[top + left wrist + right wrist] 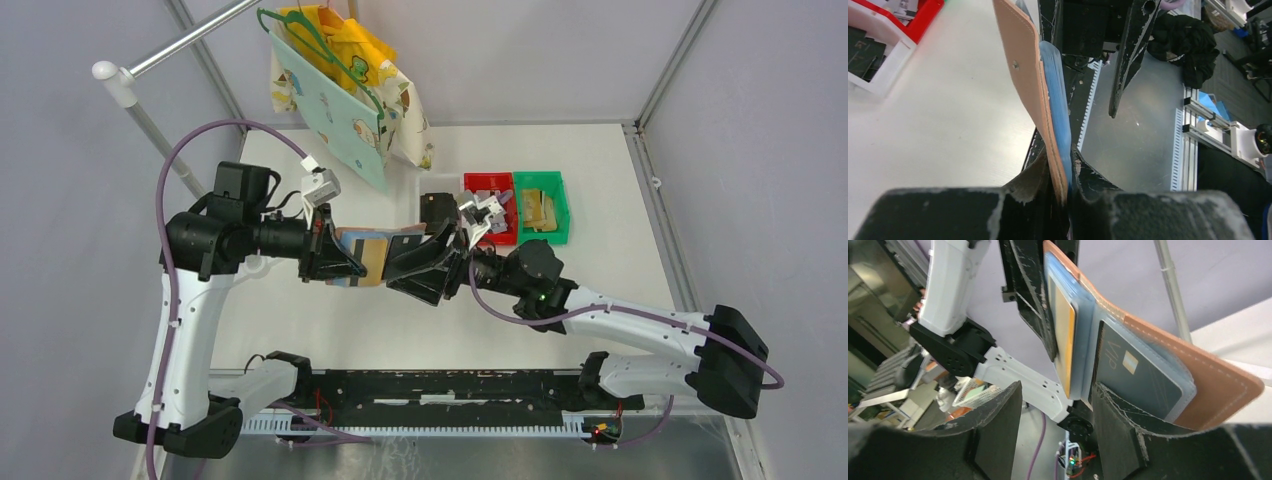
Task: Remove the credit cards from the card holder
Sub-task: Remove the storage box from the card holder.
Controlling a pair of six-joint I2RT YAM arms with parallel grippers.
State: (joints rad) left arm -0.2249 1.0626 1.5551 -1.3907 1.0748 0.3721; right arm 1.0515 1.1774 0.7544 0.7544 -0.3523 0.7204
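Left pincer (1063, 185) clamps the open wallet (1023, 75); right pincer (1057, 390), jaws apart, sits at its cards (1065, 340).

We read the card holder (1213, 380) as a matt, salmon, leather-like material with a stitched edge. Its pockets (1083, 315) are translucent light blue plastic with a soft gloss. The gold card (1065, 335) and dark grey card (1138, 385) are smooth plastic. The right gripper (1057, 387) has black, rough, scuffed faces. Right of centre in the top view, the red bin (487, 180) and green bin (540, 178) are glossy plastic. The table (330, 330) is white, smooth and matt.
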